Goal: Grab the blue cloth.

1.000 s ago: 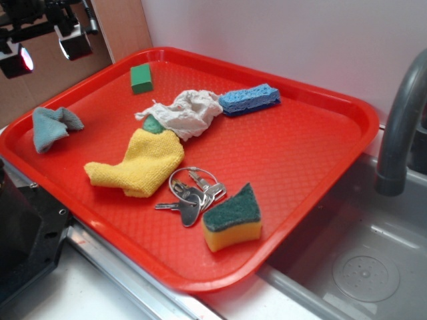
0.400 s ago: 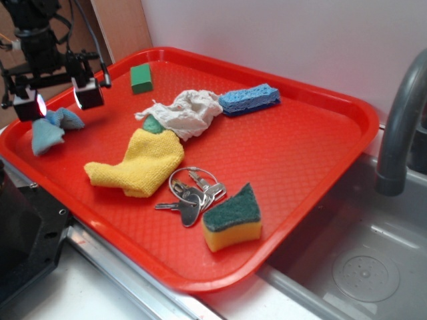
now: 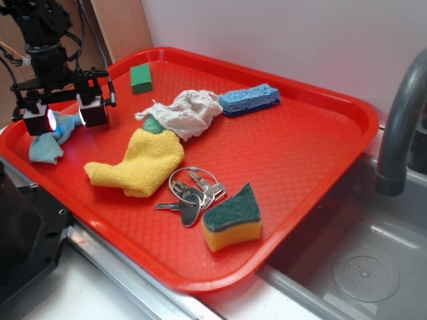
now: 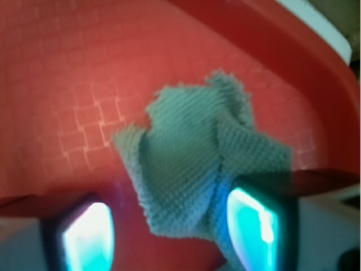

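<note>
The pincer hangs at the far left of the red tray, its two pads spread wide apart and glowing, nothing gripped between them yet. Right beneath it lies the blue cloth, a small crumpled rag close against the tray's left rim; in the wrist view the blue cloth fills the gap between the lit pads, and one fold seems to run up against the right-hand pad, though I can't say whether it truly touches.

To my eye this is the closing step: the pincer is down at the rag but has not taken hold. What's left, I'd judge, is just the squeeze on the rag, keeping clear of the raised rim beside it.

The rag has no neat shape. Seen from the wrist, its longer run goes from a ragged peak at the top down to a narrower tail between the pads, so the pads stand roughly across that length.

Farther right sit the yellow cloth, a white rag, a blue sponge, a small green block, keys and a yellow-and-green scouring sponge, all well apart from the pincer.
</note>
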You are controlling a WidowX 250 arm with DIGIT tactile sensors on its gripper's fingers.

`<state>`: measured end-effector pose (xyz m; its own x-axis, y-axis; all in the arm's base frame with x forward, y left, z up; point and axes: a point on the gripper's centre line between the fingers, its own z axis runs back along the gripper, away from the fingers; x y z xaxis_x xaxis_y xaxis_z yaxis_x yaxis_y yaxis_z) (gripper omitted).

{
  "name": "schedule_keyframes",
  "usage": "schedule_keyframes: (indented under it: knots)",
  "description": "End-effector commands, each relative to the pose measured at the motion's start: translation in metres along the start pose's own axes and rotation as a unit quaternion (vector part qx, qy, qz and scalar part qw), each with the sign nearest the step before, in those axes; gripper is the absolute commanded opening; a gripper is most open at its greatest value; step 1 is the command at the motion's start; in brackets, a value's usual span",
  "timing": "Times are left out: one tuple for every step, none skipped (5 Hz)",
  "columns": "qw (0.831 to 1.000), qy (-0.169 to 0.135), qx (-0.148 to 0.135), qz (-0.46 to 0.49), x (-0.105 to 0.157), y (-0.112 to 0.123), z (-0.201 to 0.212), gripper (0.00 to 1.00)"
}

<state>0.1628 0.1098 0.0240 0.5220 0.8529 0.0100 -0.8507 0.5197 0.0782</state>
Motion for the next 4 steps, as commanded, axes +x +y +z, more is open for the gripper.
schedule_keyframes:
  knots:
    - [1.000,0.017,0.009,-0.015,-0.010,0.022,0.001,0.00]
    - [0.999,0.024,0.006,-0.027,-0.010,0.024,0.001,0.00]
    - [0.995,-0.012,-0.047,-0.083,-0.010,0.005,0.045,0.00]
    - [0.995,-0.012,-0.047,-0.083,-0.010,0.005,0.045,1.00]
